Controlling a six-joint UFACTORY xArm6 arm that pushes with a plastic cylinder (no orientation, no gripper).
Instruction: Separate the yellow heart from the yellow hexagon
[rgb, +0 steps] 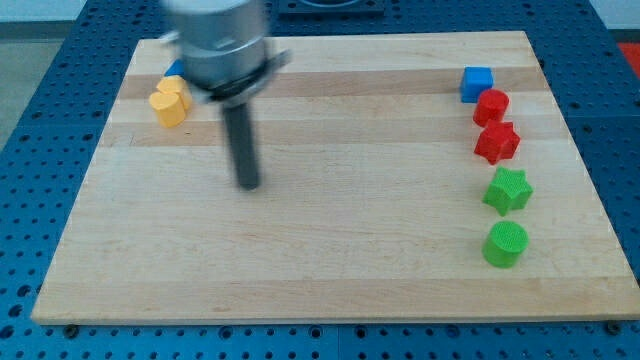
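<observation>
Two yellow blocks touch each other at the board's upper left: the yellow heart (177, 89) in front and the yellow hexagon (166, 107) behind. A blue block (176, 69) lies just above them, mostly hidden by the blurred arm. My tip (248, 184) rests on the board to the right of and below the yellow pair, clear of them.
A blue cube (477, 83), a red cylinder (491, 106), a red star (496, 142), a green star (507, 190) and a green cylinder (505, 244) run down the right side of the wooden board (320, 280).
</observation>
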